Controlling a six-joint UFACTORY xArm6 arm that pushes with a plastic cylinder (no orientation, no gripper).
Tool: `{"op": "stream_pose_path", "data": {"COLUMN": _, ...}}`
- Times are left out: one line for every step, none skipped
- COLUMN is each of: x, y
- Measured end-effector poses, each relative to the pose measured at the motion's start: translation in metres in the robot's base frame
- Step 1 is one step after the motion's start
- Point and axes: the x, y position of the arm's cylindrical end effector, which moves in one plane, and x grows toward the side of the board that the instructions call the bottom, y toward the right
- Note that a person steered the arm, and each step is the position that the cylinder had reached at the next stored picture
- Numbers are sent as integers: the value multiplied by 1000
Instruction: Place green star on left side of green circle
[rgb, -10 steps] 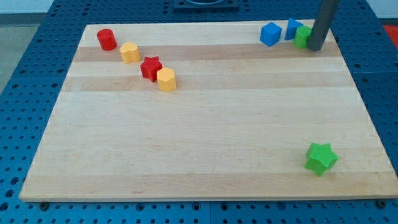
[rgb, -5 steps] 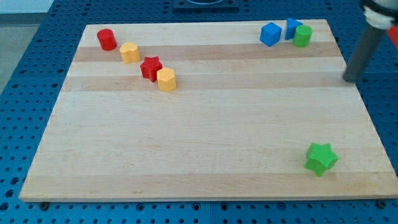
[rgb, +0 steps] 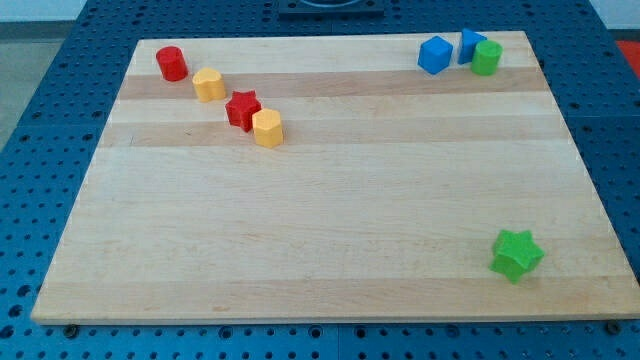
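The green star (rgb: 517, 253) lies near the board's bottom right corner. The green circle (rgb: 487, 57) stands at the top right, touching a blue block (rgb: 468, 43) on its left. Another blue block (rgb: 435, 54) sits just left of those. The star and the circle are far apart, with most of the board's right side between them. My tip and the rod do not show in the view.
At the top left lie a red cylinder (rgb: 171, 63), a yellow block (rgb: 208, 84), a red star (rgb: 242, 109) and a yellow hexagon (rgb: 267, 128) in a diagonal row. The wooden board (rgb: 330, 220) rests on a blue perforated table.
The rod stood beside the green circle, then moved down along the view's right edge, and has now left the view. No block has moved.
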Motion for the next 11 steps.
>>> {"op": "stream_pose_path", "data": {"x": 2, "y": 0}}
{"op": "stream_pose_path", "data": {"x": 2, "y": 0}}
{"op": "stream_pose_path", "data": {"x": 2, "y": -32}}
{"op": "stream_pose_path", "data": {"x": -9, "y": -95}}
{"op": "stream_pose_path", "data": {"x": -12, "y": -136}}
{"op": "stream_pose_path", "data": {"x": -9, "y": -130}}
{"op": "stream_pose_path", "data": {"x": 5, "y": -92}}
{"op": "stream_pose_path", "data": {"x": 17, "y": -106}}
{"op": "stream_pose_path", "data": {"x": 21, "y": -167}}
{"op": "stream_pose_path", "data": {"x": -5, "y": -222}}
{"op": "stream_pose_path", "data": {"x": -3, "y": -229}}
